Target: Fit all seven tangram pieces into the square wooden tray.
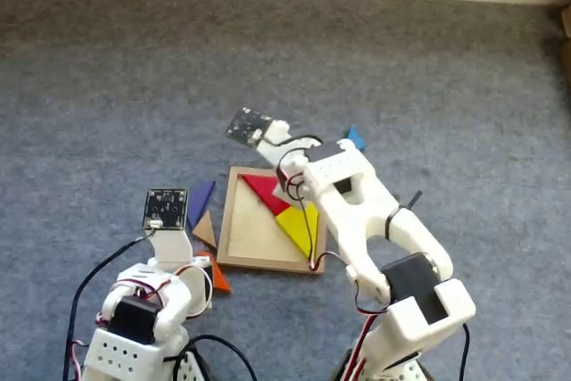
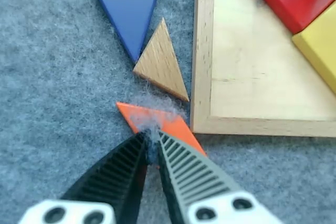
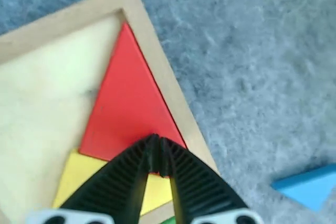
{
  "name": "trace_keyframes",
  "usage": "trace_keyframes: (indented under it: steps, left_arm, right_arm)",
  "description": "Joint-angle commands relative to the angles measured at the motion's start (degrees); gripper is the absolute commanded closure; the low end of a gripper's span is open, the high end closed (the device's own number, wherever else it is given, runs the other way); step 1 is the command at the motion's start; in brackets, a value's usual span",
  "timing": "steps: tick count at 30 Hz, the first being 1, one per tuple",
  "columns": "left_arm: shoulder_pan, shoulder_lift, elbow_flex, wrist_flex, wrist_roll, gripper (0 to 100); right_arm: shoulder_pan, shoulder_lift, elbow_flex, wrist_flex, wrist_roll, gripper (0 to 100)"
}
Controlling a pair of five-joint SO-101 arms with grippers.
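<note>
- Logging left gripper [image 2: 152, 139] pinched to a thin slit, clamping no piece, only a tuft of carpet fuzz caught between the tips.
- Finding orange piece [image 2: 173, 124] lying flat on the grey carpet [image 2: 52, 103], right at those tips and touching them.
- Spotting small wooden triangle [image 2: 163, 61] just ahead of the left gripper, past the orange piece, close to it but apart, and just beside the tray's outer rim.
- Marking dark blue triangle [image 2: 131, 3] farther ahead still, its point nearly meeting the wooden triangle.
- Placing square wooden tray [image 2: 202, 51] close off the left gripper's right side, bare wood floor showing.
- Logging right gripper [image 3: 157, 142] closed tight, jaws meeting, holding nothing, hanging over the tray.
- Finding red triangle [image 3: 126, 103] directly beneath the right gripper's tips, lying inside the tray with one edge running along the rim into a corner; not managing to tell whether the tips are touching it.
- Noting yellow triangle [image 3: 79, 177] just behind those tips, back toward the arm, inside the tray and butting against the red triangle.
- Spotting light blue piece [image 3: 307, 187] out on the carpet off the right gripper's right side, outside the tray and apart from its rim.
</note>
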Motion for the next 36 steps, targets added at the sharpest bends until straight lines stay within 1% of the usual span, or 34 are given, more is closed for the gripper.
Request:
trace_keyframes:
  steps: [1, 6, 11, 13, 16, 18, 21, 23, 25, 26, 28, 31, 34, 36]
  left_arm:
    - [0.5, -0.5, 1.2, 0.1, -0.3, 99]
    - [0.5, -0.5, 1.2, 0.1, -0.3, 99]
    - [0.5, -0.5, 1.2, 0.1, -0.3, 99]
    - [0.7, -0.5, 1.2, 0.1, -0.3, 99]
    - [0.8, -0.5, 1.2, 0.1, -0.4, 99]
    - [0.8, -0.5, 1.2, 0.0, -0.4, 99]
    - [0.6, -0.5, 0.6, 0.0, -0.4, 99]
    - [0.5, -0.5, 0.5, -0.1, -0.3, 99]
    - [0.5, -0.6, 0.2, -2.3, -0.4, 99]
    - [0.4, -0.6, 0.1, -4.0, -0.4, 99]
    - [0.4, -0.6, 0.1, -6.9, -0.5, 99]
    - [0.4, -0.6, -0.3, -10.7, -0.5, 99]
    - [0.0, -0.6, -2.7, -11.3, -0.5, 99]
    - [-2.7, -0.6, -3.6, -11.3, -0.5, 99]
  right_arm:
    - [1.7, -5.2, -1.4, 1.3, -4.5, 99.1]
    - [1.9, -14.5, -0.9, 1.4, -7.8, 99.1]
    - [4.4, -18.9, -1.1, 9.3, -10.9, 99.1]
    - [7.3, -19.3, -1.2, 12.2, -14.9, 99.1]
    - [10.9, -19.6, -2.0, 13.5, -22.8, 98.8]
    - [13.2, -19.4, -2.1, 15.2, -26.6, 98.6]
    - [15.7, -19.6, -2.2, 18.2, -30.1, 98.5]
    - [16.0, -19.6, -2.2, 20.5, -32.4, 98.5]
    - [16.0, -19.5, -2.3, 22.1, -35.2, 97.9]
    - [16.0, -19.4, -2.3, 22.9, -36.6, 96.0]
    - [16.0, -19.3, -2.0, 24.0, -39.6, 88.6]
    - [15.9, -19.3, -1.8, 23.6, -41.4, 78.2]
    - [14.6, -18.5, -1.8, 23.5, -41.6, 77.0]
    - [13.1, -16.5, -1.8, 22.9, -41.7, 77.0]
